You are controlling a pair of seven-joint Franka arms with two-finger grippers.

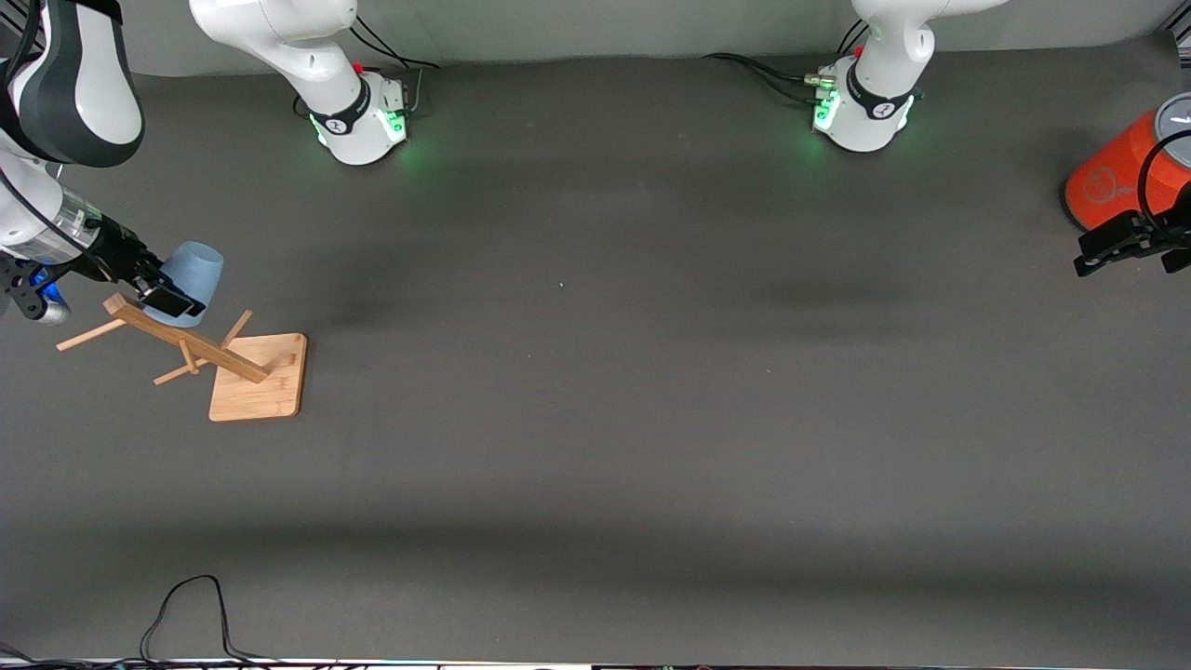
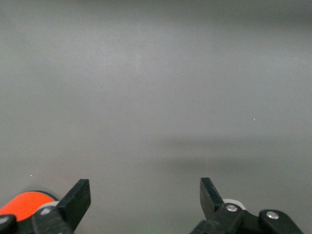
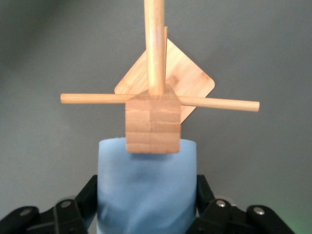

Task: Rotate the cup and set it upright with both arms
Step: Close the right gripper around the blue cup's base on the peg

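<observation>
Pale blue and smooth, the cup (image 1: 193, 279) sits at the left edge of the front view, a little above the middle, gripped by the right pincer (image 1: 160, 288); in the right wrist view the two black fingers (image 3: 80, 202) press against either side of the cup (image 3: 146, 190), so this pincer is clenched on it. The cup is tilted rather than upright and hangs on the upper end of a wooden rack (image 1: 191, 349), whose slanted post rises from a square wooden base (image 1: 265, 386) lying on the table (image 1: 595, 419) at the right arm's end. Thin wooden pegs stick out from the post to both sides. In the right wrist view the square end of the post (image 3: 153, 122) overlaps the cup's upper edge, with the cross pegs and the base above it in that frame. The right arm (image 1: 65, 102) comes down through the upper left corner of the front view to reach the cup. At the right edge of the front view the left pincer (image 1: 1130, 247) hangs over the table just beside an orange-red canister (image 1: 1112, 181) with a grey lid; in the left wrist view its fingers (image 2: 78, 197) stand wide apart with nothing between them, so it is released, and the left arm waits.
</observation>
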